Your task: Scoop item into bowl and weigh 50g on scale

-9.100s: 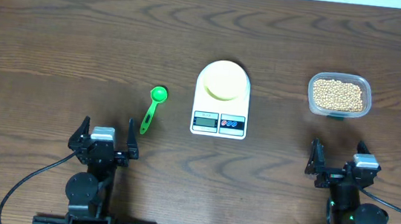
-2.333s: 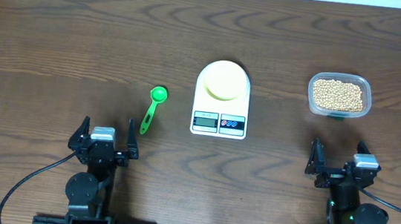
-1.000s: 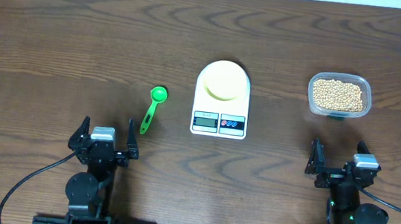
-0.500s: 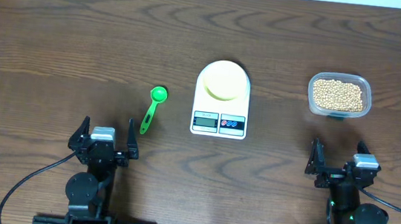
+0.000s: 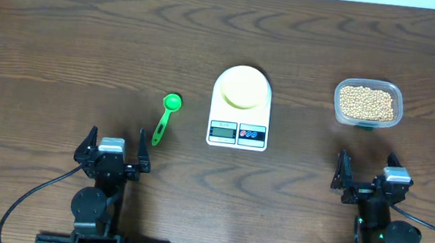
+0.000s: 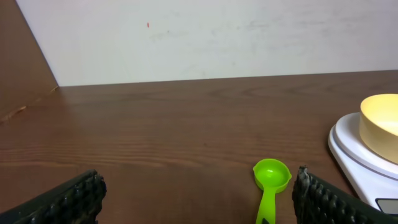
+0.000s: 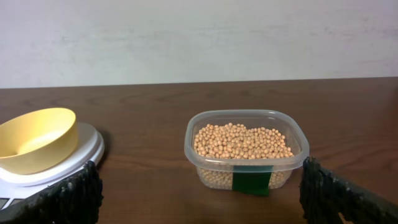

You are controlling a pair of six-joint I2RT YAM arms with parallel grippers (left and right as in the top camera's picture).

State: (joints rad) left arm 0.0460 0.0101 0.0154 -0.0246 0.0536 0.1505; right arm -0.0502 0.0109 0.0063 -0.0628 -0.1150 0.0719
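A pale-yellow bowl (image 5: 243,87) (image 7: 34,138) (image 6: 380,121) sits empty on the round platform of the white scale (image 5: 238,128) (image 7: 87,152) at the table's centre. Tan beans (image 5: 367,103) (image 7: 241,142) fill a clear plastic tub (image 5: 366,121) (image 7: 205,165) at the right. A green scoop (image 5: 165,118) (image 6: 271,183) lies on the wood left of the scale. My left gripper (image 5: 114,150) (image 6: 199,208) stands open near the front edge, just left of the scoop's handle. Open too, my right gripper (image 5: 367,174) (image 7: 199,199) faces the tub from the front, with nothing between its fingers.
The dark wooden table (image 5: 89,35) ends at a pale wall (image 6: 205,37) behind. Black cables (image 5: 31,195) trail from both grippers at the front edge.
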